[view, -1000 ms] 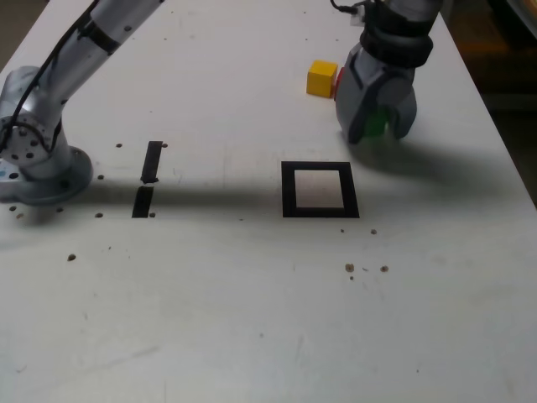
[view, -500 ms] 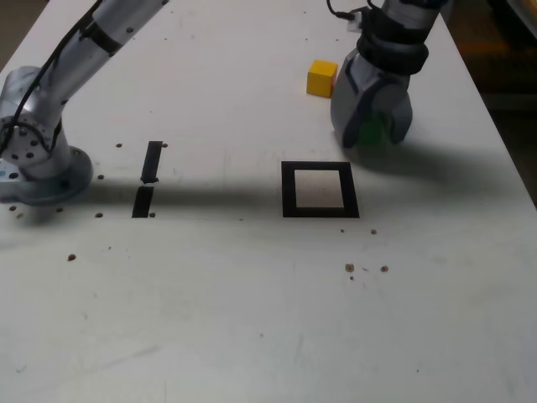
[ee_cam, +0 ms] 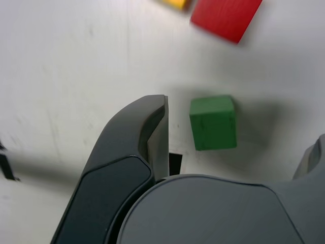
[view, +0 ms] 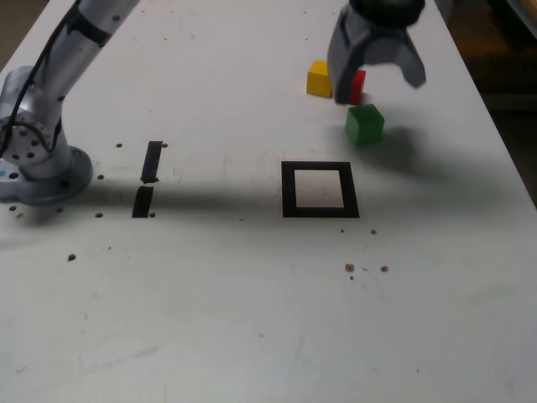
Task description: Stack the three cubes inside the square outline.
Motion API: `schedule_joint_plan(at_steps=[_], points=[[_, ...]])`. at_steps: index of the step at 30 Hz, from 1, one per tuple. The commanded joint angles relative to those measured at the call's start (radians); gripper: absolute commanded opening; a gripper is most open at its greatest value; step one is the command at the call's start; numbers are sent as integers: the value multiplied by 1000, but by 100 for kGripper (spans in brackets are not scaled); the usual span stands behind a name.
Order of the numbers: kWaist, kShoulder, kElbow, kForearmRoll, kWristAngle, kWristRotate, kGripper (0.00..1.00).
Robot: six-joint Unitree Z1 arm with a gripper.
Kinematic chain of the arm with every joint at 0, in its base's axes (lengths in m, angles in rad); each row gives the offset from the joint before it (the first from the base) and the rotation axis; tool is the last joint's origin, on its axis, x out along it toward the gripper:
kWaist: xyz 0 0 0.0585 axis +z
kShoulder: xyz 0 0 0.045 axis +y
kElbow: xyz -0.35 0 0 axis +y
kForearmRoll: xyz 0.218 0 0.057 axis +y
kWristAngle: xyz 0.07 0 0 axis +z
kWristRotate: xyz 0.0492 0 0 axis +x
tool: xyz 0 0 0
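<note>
The exterior view takes in the whole square outline (view: 290, 191), while the wrist view catches only a scrap of black tape beside a jaw. The wrist view, in turn, shows more of the red cube (ee_cam: 227, 16), which in the exterior view is partly hidden by the gripper (view: 379, 86), and it cuts the yellow cube (view: 319, 79) down to a corner. Only the exterior view shows the two short black strips (view: 152, 161) in full. The jaws are spread wide, with nothing between them pinched; the wrist view shows a jaw on either side of the green cube (ee_cam: 214, 123), neither touching it. All three cubes are plain, solid-coloured blocks lying outside the outline, on the table (view: 210, 294); the green one sits flat, beyond the frame's upper right corner in the exterior view, with the red and yellow farther up. Half a second ago the jaws were around the green cube; now they have risen off it, and the red cube has come into sight.
</note>
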Motion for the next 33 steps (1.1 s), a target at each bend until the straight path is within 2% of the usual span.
schedule_joint_plan(at_steps=[1,6,11,16,18,21,24,30,33], points=[[25,-22,-15,10,15,82,100],[88,-37,-45,5,51,267,100],[130,-32,-60,0,115,437,100],[156,-24,-73,-5,163,575,99],[157,-20,-73,-7,198,631,99],[152,-16,-52,-23,271,746,99],[149,-30,-9,-48,319,841,99],[137,-72,-8,-61,356,980,98],[118,-87,-27,-81,373,1111,95]])
